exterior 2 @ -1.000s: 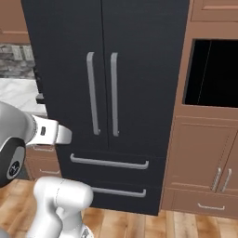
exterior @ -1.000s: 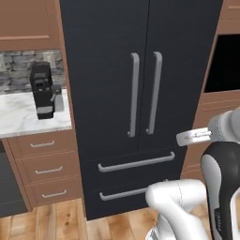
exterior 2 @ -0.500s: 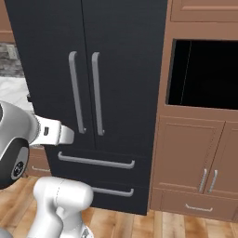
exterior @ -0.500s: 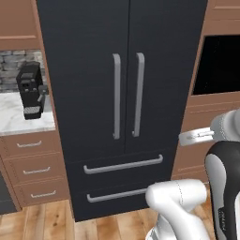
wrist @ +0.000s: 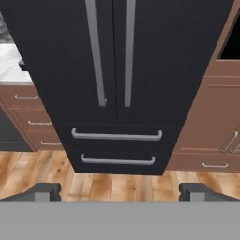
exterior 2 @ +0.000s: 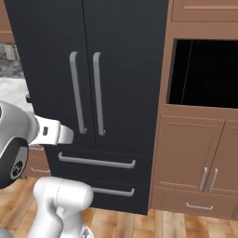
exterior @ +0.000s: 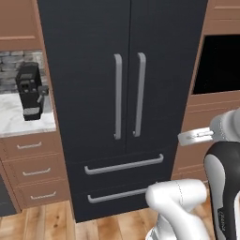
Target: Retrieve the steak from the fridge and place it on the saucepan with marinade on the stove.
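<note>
The black French-door fridge (exterior: 93,70) stands straight ahead with both doors and both lower drawers shut; it also shows in the right base view (exterior 2: 125,46) and the hand view (wrist: 164,56). Its long grey handles (exterior: 128,96) meet at the centre seam. My gripper (wrist: 121,192) is open, its fingertips (wrist: 44,191) wide apart with nothing between them, held back from the fridge and looking at the lower drawers (wrist: 117,147). The steak is hidden behind the closed doors. The saucepan, marinade and stove are out of view.
A black coffee machine (exterior: 30,91) stands on a marble counter (exterior: 14,124) left of the fridge, above wooden drawers (exterior: 30,171). To the right are a dark oven recess (exterior 2: 204,72) and brown cabinet doors (exterior 2: 200,162). The floor is wood (wrist: 42,173).
The whole scene slid left in both base views up to half a second ago, so the base moved right. Since then the views hold still. The fridge stays shut.
</note>
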{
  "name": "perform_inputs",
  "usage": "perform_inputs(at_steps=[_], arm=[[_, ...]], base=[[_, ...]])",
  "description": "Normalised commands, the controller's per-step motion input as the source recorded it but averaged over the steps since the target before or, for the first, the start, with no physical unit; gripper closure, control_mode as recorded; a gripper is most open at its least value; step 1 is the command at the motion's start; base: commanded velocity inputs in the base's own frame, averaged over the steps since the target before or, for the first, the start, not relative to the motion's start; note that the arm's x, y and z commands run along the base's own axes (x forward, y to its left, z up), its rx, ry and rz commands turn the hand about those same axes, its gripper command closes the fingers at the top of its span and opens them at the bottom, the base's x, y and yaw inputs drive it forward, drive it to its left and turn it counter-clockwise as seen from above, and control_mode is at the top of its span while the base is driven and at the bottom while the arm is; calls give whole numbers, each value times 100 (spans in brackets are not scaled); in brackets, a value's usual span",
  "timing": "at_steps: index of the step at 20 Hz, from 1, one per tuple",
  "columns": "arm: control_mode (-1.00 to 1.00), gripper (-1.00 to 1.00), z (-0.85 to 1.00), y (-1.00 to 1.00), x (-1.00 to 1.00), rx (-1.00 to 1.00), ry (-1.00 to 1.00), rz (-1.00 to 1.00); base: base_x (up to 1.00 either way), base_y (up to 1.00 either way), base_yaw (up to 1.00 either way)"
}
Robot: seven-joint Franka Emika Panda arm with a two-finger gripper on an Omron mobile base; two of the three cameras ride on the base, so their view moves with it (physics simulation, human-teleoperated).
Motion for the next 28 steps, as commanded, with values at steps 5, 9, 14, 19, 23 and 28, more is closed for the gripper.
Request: perform_inputs(at_steps=[5, 9, 14, 19, 23, 28], arm=[[100, -100, 0, 0, 0, 0, 0, 0], [100, -100, 0, 0, 0, 0, 0, 0], [100, -100, 0, 0, 0, 0, 0, 0], [-100, -100, -1, -5, 84, 10, -6, 1], [-100, -100, 0, -6, 89, 12, -26, 0], [-100, -100, 0, -3, 75, 7, -38, 0]], base=[[4, 37, -10], [0, 23, -8], [17, 0, 0], [0, 0, 0], [0, 0, 0], [0, 0, 0]])
